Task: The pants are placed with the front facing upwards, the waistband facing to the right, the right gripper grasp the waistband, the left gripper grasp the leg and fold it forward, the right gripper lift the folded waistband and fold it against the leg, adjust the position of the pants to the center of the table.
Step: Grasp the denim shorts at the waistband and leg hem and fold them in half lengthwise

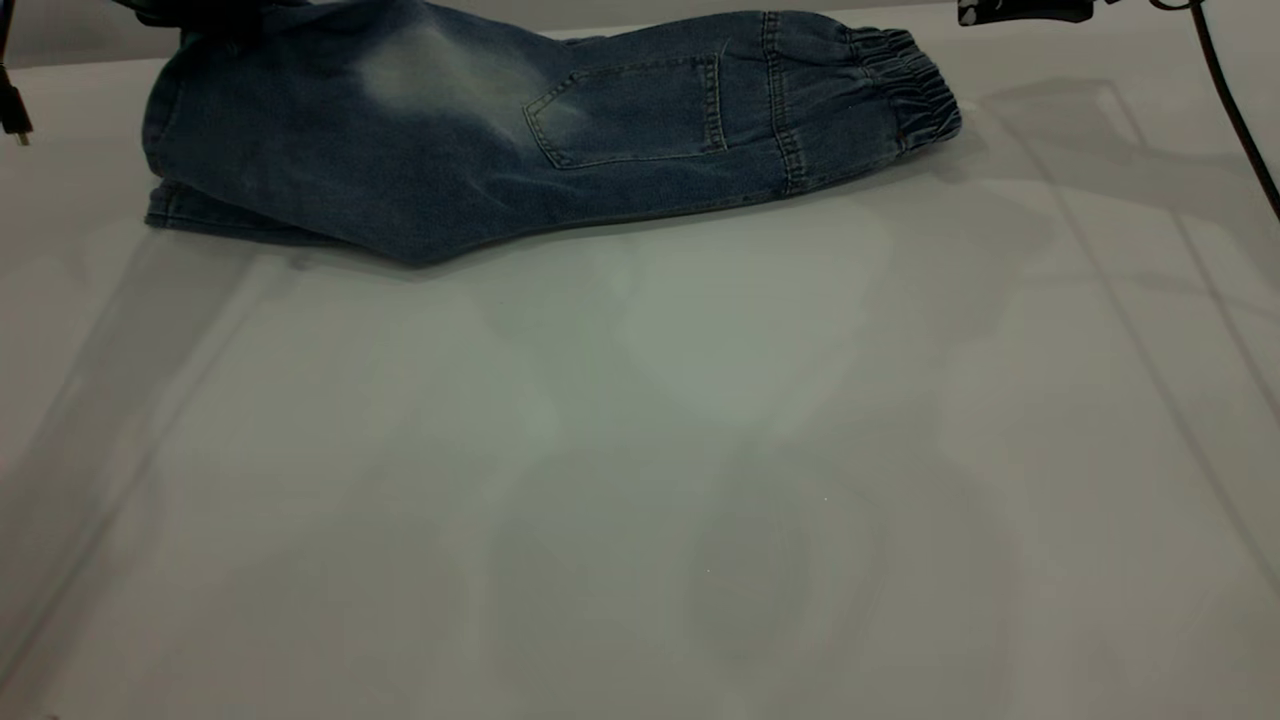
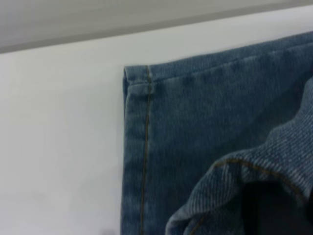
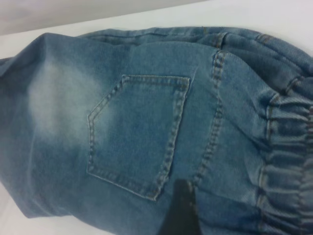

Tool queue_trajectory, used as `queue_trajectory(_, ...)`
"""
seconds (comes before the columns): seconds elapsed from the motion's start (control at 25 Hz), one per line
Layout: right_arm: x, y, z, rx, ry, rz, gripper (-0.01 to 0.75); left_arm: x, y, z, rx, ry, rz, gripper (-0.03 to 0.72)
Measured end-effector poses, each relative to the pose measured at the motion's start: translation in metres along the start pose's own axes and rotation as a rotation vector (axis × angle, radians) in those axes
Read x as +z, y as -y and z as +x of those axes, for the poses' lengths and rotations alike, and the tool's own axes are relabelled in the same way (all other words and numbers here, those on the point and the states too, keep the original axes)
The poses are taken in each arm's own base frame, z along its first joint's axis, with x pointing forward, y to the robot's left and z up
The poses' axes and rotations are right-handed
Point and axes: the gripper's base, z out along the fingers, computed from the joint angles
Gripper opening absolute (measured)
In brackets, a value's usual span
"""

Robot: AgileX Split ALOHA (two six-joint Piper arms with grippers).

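The pants (image 1: 500,130) lie folded lengthwise along the far side of the table (image 1: 640,480), patch pocket (image 1: 630,110) on top. The waistband (image 1: 905,85) points right and rests flat. At the far left my left gripper (image 1: 215,14) is over the leg ends, largely out of frame. In the left wrist view a hem cuff (image 2: 254,171) of the leg wraps over the left gripper (image 2: 274,210), which is shut on it, above the other leg's hem (image 2: 146,122). My right gripper (image 1: 1010,10) hangs apart from the waistband; in its wrist view the right gripper (image 3: 181,208) hovers between pocket (image 3: 142,132) and waistband (image 3: 288,161).
A black cable (image 1: 1240,120) runs down the right edge, and a small black plug (image 1: 12,110) hangs at the far left. A wide stretch of bare tabletop lies in front of the pants.
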Motion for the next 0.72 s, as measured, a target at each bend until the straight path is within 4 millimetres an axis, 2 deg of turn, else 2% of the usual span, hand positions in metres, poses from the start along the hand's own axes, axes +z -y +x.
queue_trajectory(0.28, 0.0, 0.0, 0.0, 0.0, -0.002, -0.004, 0.545, 0.014, 0.001, 0.012, -0.003, -0.021, 0.003, 0.059)
queue_trajectory(0.56, 0.0, 0.0, 0.0, -0.001, -0.003, -0.005, 0.545, 0.014, 0.001, 0.01, -0.004, 0.0, 0.002, 0.059)
queue_trajectory(0.72, 0.0, 0.0, 0.001, -0.005, -0.006, -0.003, 0.545, 0.014, 0.001, 0.01, -0.004, 0.001, 0.002, 0.086)
